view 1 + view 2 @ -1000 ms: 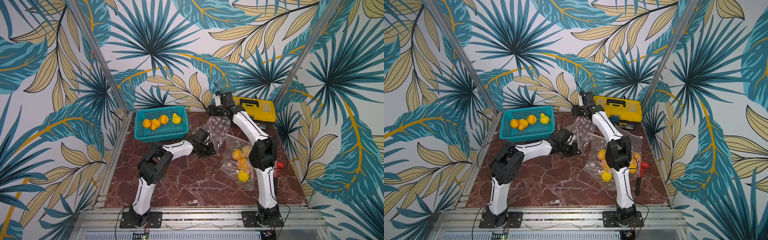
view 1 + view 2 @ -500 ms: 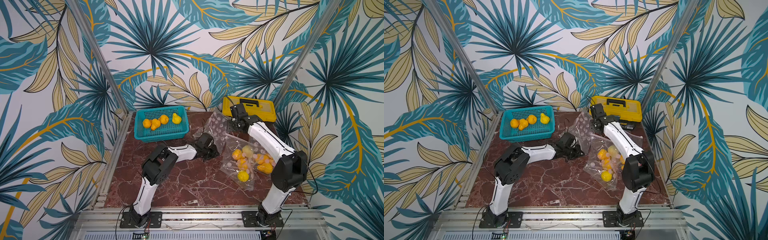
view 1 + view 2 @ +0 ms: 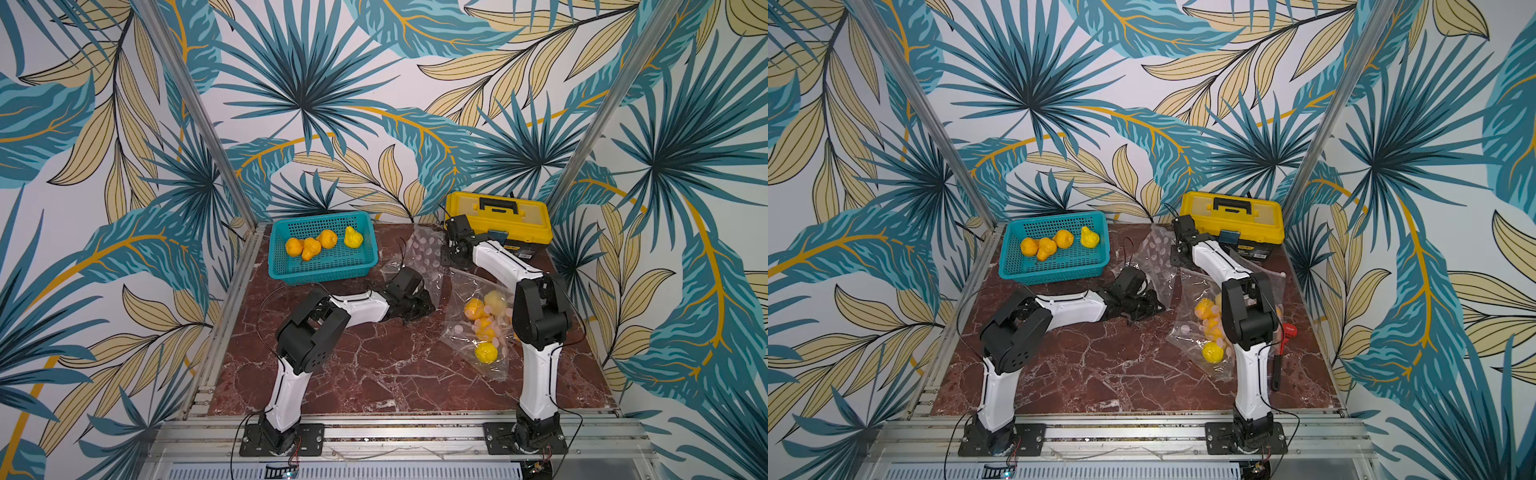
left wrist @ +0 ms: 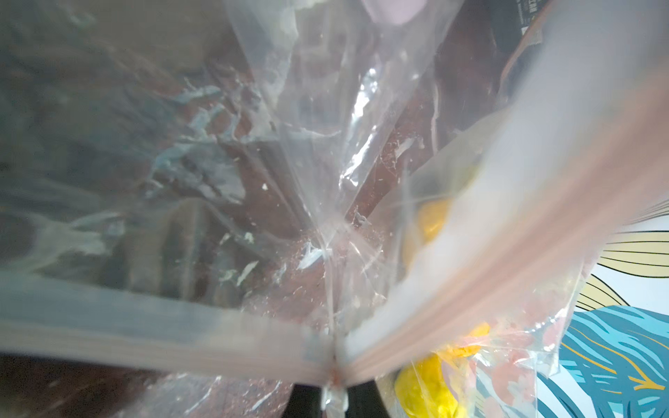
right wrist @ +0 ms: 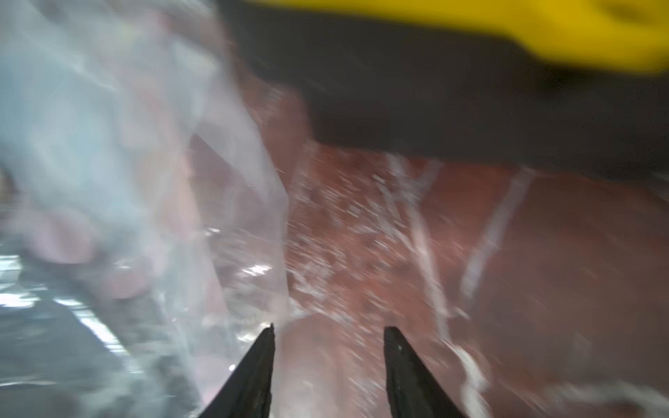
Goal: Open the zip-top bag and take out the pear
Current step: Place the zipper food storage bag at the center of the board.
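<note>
Crinkled clear plastic bag [image 3: 478, 328] with pink dots, sprawled on the veined red marble surface [image 3: 374, 365], lumpy orange and yellow fruit beside it. Left hand [image 3: 419, 305] pinched shut on the bag's zip edge. Right hand [image 5: 327, 362] half open with tapered black fingers [image 5: 253, 372], gripping nothing, near the hard yellow toolbox [image 3: 498, 220].

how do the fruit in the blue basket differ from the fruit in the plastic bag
The basket fruit lie uncovered in the teal basket at the table's back; the bagged fruit sit wrapped in the clear zip-top bag by the right arm. The basket fruit are mostly orange with one yellow; the bagged fruit look mostly orange too. Both groups are small and plastic-looking.
</note>
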